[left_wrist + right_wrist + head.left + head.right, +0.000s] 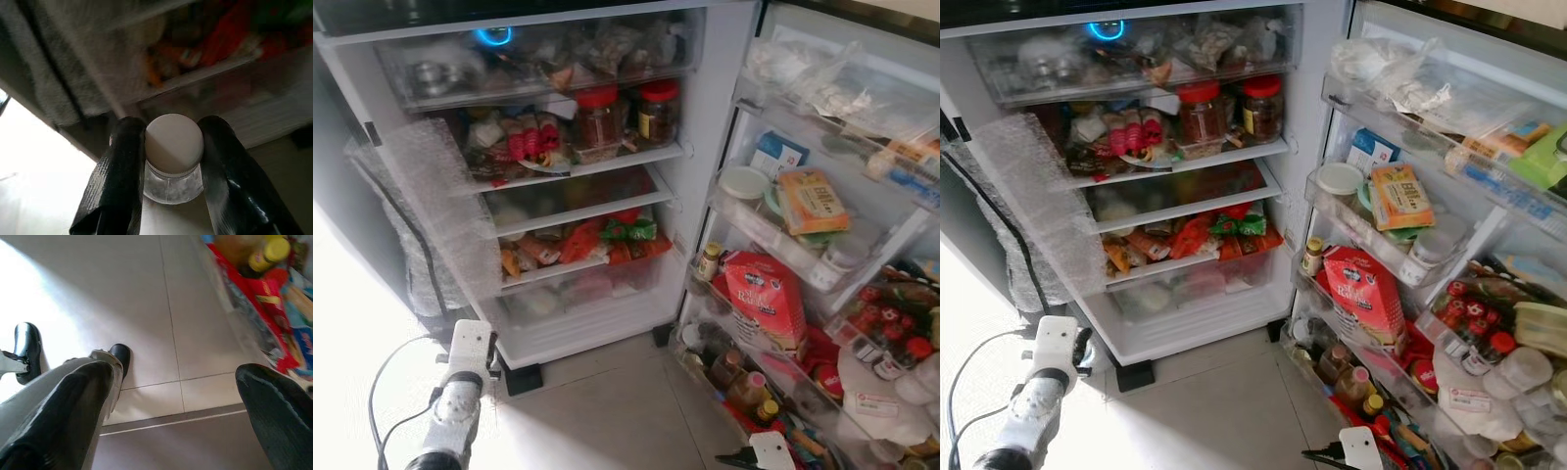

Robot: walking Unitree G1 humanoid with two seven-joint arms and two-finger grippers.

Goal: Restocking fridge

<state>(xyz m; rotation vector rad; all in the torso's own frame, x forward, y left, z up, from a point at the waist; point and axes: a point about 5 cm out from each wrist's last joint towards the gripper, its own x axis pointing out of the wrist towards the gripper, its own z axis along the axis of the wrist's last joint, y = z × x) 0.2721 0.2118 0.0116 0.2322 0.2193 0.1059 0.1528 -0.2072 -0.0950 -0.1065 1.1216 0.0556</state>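
Observation:
A clear bottle with a white cap (174, 143) is held by the neck between the two black fingers of my left gripper (172, 161), which is shut on it. It is pointed at the lower shelves of the open fridge (578, 201). My left arm (460, 392) is low, at the fridge's front left corner. My right gripper (176, 382) is open with nothing between its fingers. It hangs over the tiled floor beside the bottom door shelf, and my right arm (770, 452) shows at the lower edge of the left eye view.
The fridge shelves are crowded: red-lidded jars (599, 119), food packets (607, 240) and a clear drawer (578, 294). The open door on the right holds a red bag (766, 294), bottles (744, 387) and boxes (808, 201). A bubble-wrap sheet (440, 211) hangs at the left. A person's feet (120, 355) stand on the floor.

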